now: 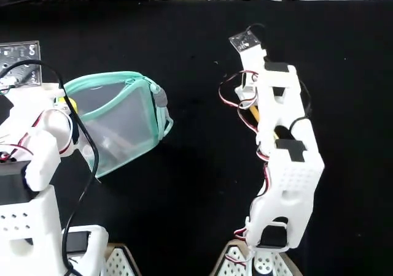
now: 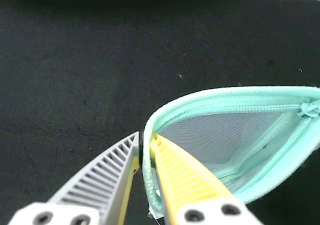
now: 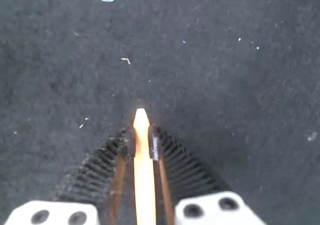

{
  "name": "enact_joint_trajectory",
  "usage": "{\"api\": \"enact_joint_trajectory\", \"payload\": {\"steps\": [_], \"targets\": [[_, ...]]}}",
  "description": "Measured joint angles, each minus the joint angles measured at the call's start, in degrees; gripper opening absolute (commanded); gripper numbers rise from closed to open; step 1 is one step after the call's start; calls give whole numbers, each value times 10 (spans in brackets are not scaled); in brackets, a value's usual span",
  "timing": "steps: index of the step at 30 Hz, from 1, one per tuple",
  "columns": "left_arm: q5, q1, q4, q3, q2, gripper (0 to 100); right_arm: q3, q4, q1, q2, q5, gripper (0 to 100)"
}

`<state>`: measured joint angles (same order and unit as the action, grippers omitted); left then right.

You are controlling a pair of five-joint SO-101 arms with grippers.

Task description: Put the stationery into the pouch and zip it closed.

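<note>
Currently the right gripper [image 3: 141, 135] has its fingers closed narrow on a pencil [image 3: 142, 119], whose tip projects just past the fingertips. It is over the bare table [image 1: 196, 55], well apart from the pouch [image 1: 116, 119]. The left gripper [image 2: 145, 145] has its fingers pinched on the pouch rim at one end of the mouth, one finger inside and one outside. The mouth stands open, with the zip slider [image 2: 309, 108] at the far end. Assessment: the step in hand is carrying the pencil across and feeding it in. Recommended: hold the left pinch steady so the mouth is kept raised. Bring the pencil in along the length of the opening, tip first and at a low angle. Release only once most of the shaft is past the zip teeth, or it may snag on the mesh or tip back out. No brand, label or writing is legible on the pouch, pencil or arms.
</note>
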<state>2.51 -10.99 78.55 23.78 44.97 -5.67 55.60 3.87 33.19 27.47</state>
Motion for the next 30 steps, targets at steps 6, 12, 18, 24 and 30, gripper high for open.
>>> {"api": "enact_joint_trajectory", "payload": {"steps": [6, 12, 18, 24, 30], "targets": [[0, 0, 0, 0, 0, 33, -50, 38, 0, 30, 0, 112], [0, 0, 0, 0, 0, 33, -142, 114, -16, 94, 11, 150], [0, 0, 0, 0, 0, 33, -294, 207, -13, 178, 21, 16], [0, 0, 0, 0, 0, 33, -416, 299, 4, 224, -1, 12], [0, 0, 0, 0, 0, 33, -548, 436, 13, 154, -16, 12]]}}
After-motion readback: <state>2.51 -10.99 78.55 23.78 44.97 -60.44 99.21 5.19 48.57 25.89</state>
